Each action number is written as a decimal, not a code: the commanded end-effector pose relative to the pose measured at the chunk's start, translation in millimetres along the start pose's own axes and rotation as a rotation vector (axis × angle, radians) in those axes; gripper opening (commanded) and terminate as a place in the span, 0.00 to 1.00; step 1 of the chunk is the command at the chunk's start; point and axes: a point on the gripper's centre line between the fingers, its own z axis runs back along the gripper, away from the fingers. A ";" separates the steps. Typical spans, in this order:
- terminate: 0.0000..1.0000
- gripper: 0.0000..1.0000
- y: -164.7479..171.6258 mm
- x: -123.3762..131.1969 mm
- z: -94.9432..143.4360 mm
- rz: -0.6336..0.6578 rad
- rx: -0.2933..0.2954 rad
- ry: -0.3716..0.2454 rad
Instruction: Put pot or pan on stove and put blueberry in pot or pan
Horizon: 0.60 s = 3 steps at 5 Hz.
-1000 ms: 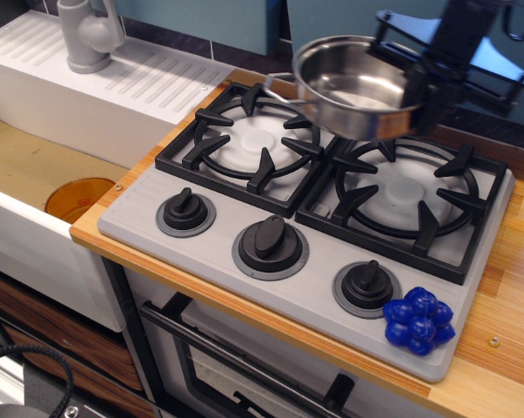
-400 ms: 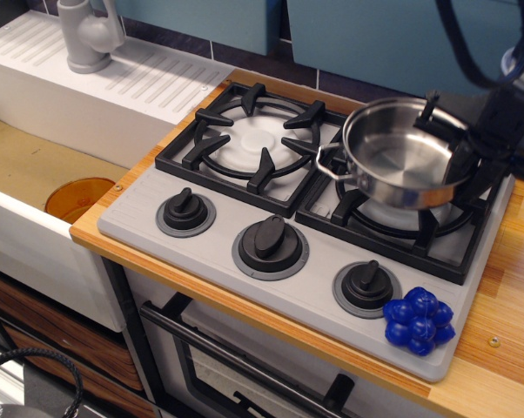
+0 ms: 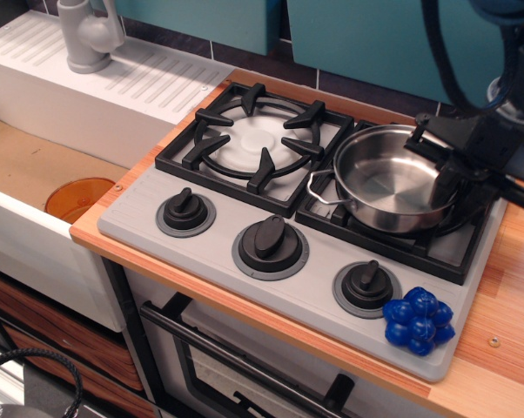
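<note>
No brand or lettering can be read on the grey stove (image 3: 218,261), which is set into a wooden counter (image 3: 506,287) — teal wall panels behind. The pot (image 3: 386,178) is seen on the right burner, its 3 o'clock rim clamped by the gripper (image 3: 449,174). The blueberry (image 3: 419,320) is placed at the stove's 5 o'clock corner

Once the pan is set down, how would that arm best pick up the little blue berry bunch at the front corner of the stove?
Probably straight from above, tool closing across the blueberry cluster's widest middle. It lies low on the stove surface beside a knob, so a sideways approach looks cramped.
</note>
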 end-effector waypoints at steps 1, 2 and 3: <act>0.00 1.00 20.1 16.0 48.0 -0.002 -0.039 -0.019; 0.00 1.00 33.0 17.8 67.9 -0.012 -0.051 0.022; 0.00 1.00 45.9 16.3 84.3 -0.041 -0.050 0.041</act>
